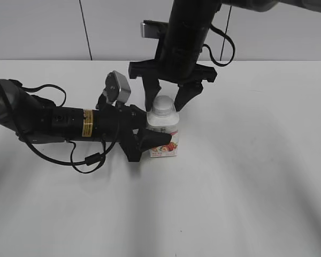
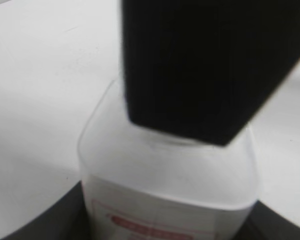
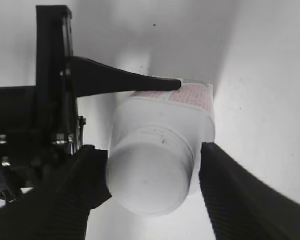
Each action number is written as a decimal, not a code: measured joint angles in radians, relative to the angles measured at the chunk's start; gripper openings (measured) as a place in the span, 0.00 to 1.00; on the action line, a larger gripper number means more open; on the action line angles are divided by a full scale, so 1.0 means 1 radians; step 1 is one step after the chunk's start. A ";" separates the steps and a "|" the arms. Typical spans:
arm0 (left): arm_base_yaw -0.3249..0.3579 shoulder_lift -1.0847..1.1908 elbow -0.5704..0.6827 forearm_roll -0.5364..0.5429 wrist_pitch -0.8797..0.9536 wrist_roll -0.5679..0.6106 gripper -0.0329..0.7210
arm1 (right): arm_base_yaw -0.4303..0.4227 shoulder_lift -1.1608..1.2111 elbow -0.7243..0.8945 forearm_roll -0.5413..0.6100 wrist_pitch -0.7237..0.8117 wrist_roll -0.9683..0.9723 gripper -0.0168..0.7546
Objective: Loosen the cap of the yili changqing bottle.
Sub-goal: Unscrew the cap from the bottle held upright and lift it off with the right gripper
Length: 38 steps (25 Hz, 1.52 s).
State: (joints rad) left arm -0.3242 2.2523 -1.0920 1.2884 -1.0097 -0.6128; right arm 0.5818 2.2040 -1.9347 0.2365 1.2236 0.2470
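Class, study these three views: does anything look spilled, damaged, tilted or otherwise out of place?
Nothing stands out. The bottle stands upright, held by the left end effector, cap on, with the right end effector straddling it. No spill shows.

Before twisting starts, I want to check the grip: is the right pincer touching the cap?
Cannot tell. In the right wrist view, the right pincer brackets the cap; no gap or contact shows plainly.

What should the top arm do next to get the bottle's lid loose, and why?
Probably close the right pincer on the cap. Its two fingers already sit on either side of the cap with small gaps, so it cannot twist yet. The left pincer holds the bottle upright on the table.
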 joint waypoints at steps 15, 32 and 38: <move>0.000 0.000 0.000 -0.003 0.001 0.000 0.56 | 0.000 0.000 0.013 0.003 0.000 0.000 0.66; 0.000 0.000 0.000 -0.003 0.006 0.000 0.55 | 0.000 0.000 0.013 -0.004 0.000 -0.200 0.54; 0.000 0.000 0.000 0.004 0.007 0.000 0.55 | 0.000 0.000 0.013 -0.004 0.000 -0.596 0.54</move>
State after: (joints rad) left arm -0.3242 2.2523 -1.0920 1.2924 -1.0025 -0.6128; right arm 0.5818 2.2040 -1.9212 0.2326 1.2236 -0.3491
